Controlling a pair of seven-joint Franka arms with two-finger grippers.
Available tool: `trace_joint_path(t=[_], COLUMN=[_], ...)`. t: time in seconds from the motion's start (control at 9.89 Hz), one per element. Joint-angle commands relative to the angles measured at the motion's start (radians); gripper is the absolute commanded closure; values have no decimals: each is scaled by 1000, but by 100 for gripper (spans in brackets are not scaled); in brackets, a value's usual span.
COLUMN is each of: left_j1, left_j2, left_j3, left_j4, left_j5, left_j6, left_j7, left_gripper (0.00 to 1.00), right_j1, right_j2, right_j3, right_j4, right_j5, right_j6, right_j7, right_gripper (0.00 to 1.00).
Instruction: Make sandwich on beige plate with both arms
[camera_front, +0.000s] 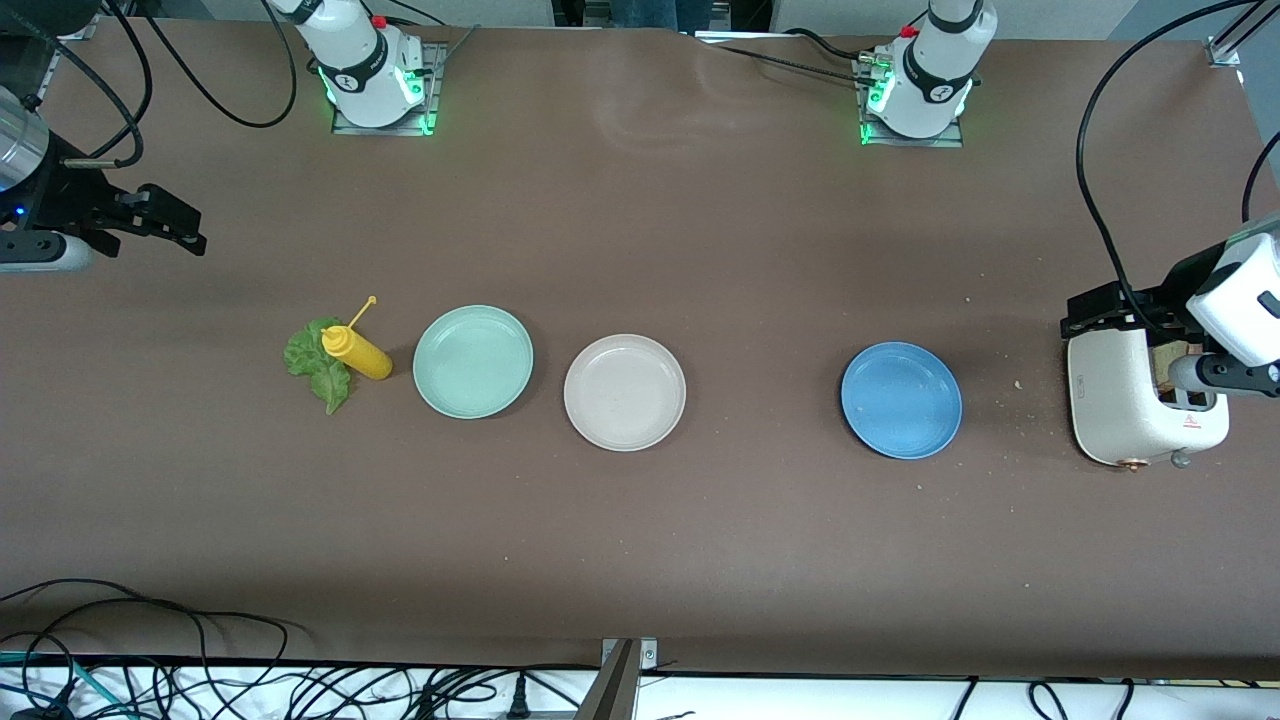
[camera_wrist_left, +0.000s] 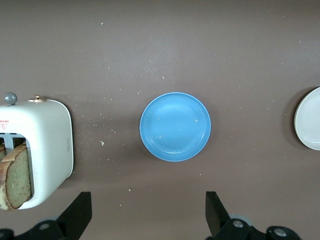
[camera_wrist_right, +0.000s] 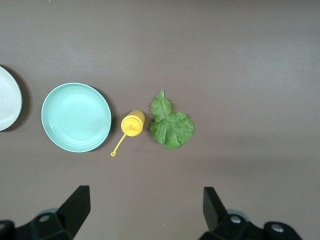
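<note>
Both grippers hang with jaws apart: left gripper (camera_front: 1095, 312) over the toaster (camera_front: 1130, 405) at the left arm's table edge, right gripper (camera_front: 165, 222) over the right arm's edge. Bread (camera_wrist_left: 16, 176) sits in the toaster. Beige plate (camera_front: 625, 391) lies mid-table, bare, between green plate (camera_front: 473, 361) and blue plate (camera_front: 901, 400). Lettuce (camera_front: 318, 362) touches the mustard bottle (camera_front: 357, 352).

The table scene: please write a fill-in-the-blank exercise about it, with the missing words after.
1. The beige plate lies between the green plate and the ____ plate.
2. The bread stands in the ____.
3. The yellow bottle stands beside the ____ leaf.
4. Both the left hand and the right hand are ____.

Missing words: blue; toaster; lettuce; open
</note>
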Motion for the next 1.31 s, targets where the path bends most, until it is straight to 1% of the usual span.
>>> trace_joint_path(t=[0.0, 1.01, 1.21], left_j1=[1, 9, 58], left_j2=[-6, 1, 17], left_j3=[2, 5, 5], left_j4=[-14, -23, -38], left_j5=[-18, -12, -11], left_j6=[15, 15, 24], left_j7=[19, 22, 72], left_gripper=[0, 0, 0], right_j1=[0, -1, -1], right_j2=[-8, -8, -8], right_j3=[-3, -4, -6], right_j4=[8, 8, 8], right_j5=[12, 18, 18], right_j6=[-23, -25, -25], right_j7=[8, 8, 8], right_gripper=[0, 0, 0])
